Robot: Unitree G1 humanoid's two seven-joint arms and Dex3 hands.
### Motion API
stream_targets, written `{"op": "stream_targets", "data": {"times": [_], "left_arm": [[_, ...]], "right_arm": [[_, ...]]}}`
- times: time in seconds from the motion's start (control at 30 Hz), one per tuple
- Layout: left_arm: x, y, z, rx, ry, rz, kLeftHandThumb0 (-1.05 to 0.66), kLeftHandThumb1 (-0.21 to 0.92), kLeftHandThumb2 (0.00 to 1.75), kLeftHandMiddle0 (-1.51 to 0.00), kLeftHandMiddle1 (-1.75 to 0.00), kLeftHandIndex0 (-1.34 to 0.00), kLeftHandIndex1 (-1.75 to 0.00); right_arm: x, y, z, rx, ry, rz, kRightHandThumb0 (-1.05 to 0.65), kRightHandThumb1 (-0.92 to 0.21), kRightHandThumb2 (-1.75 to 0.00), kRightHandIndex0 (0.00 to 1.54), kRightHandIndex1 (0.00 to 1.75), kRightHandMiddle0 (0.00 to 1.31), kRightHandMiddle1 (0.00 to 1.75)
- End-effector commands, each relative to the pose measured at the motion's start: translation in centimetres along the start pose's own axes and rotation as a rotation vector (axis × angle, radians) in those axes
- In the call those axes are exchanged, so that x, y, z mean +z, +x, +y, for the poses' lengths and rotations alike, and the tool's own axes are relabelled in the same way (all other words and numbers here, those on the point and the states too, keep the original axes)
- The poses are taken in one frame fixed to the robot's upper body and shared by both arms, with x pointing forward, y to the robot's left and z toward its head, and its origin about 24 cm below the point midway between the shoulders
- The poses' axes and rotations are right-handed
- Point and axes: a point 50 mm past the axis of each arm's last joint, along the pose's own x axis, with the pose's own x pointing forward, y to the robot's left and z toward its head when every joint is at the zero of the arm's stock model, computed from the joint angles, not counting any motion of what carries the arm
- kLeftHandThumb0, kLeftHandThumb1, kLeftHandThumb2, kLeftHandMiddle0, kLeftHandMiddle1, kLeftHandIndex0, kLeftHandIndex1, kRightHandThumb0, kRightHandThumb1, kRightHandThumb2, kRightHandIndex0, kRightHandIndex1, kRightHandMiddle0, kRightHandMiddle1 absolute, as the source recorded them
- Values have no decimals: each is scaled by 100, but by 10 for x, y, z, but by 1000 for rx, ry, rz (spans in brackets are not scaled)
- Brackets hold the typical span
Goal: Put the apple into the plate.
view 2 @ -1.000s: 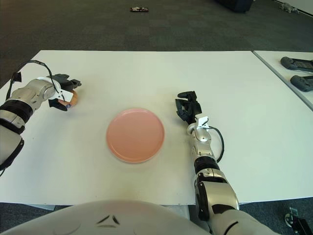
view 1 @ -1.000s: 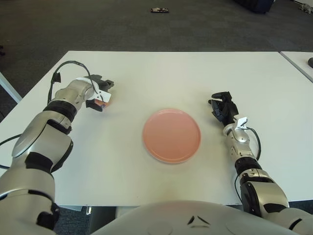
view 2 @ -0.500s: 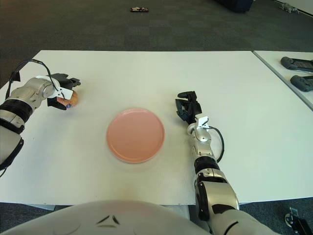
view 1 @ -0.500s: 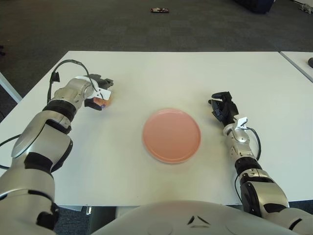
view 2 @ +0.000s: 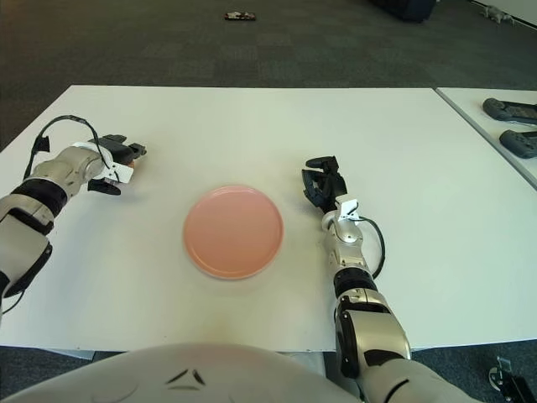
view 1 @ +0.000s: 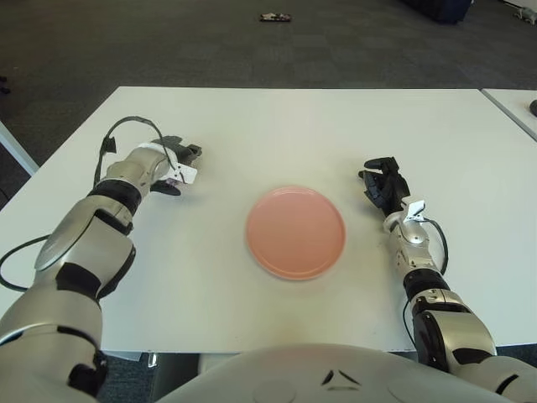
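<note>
- On the white table [view 1: 277, 126], 1 pink plate [view 1: 295, 232] sits near the centre, toward the near edge; its surface holds nothing.
- Left hand [view 1: 174, 166]: positioned at the left side of the table, well apart from the plate. Its dark fingers [view 1: 190, 152] are spread wide open.
- Apple: not clearly visible in either eye view. Whether it sits between the left hand's spread fingers cannot be told, as the hand covers that spot.
- A black cable [view 1: 127, 126] loops above the left wrist.
- Right hand [view 1: 383, 182]: shows to the right of the plate, near it but not touching its rim. Its 3 fingers are loosely bent and hold nothing.
- A second white table [view 2: 491, 105] stands at the right, separated from the first by a narrow gap; 2 dark devices [view 2: 512, 112] lie on it.
- Dark carpet floor [view 1: 210, 42] extends beyond the far edge, with 1 small object [view 1: 273, 17] lying on it.
</note>
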Motion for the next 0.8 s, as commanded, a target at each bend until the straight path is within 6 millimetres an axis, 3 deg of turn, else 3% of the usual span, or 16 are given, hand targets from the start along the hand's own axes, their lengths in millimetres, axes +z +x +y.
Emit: {"op": "stream_targets", "data": {"times": [0.0, 0.23, 0.5, 0.77], "left_arm": [[-7, -2, 2, 10, 1, 13, 8, 2, 128, -2, 0, 0, -31], [-5, -2, -5, 12, -2, -19, -29, 7, 112, -5, -3, 0, -34], [-8, -3, -2, -23, 3, -5, -37, 9, 106, -6, -5, 0, -46], [-7, -1, -8, 4, 57, 6, -55, 24, 93, -7, -6, 0, -47]], "right_arm": [[-32, -19, -1, -8, 10, 161, -35, -92, -47, 34, 123, 25, 169], [-32, -19, -1, -7, 10, 161, -35, -92, -47, 34, 123, 25, 169], [-32, -19, -2, -8, 10, 161, -35, -92, -47, 34, 123, 25, 169], [-32, -19, -2, -8, 10, 161, -35, -92, -47, 34, 123, 25, 169]]}}
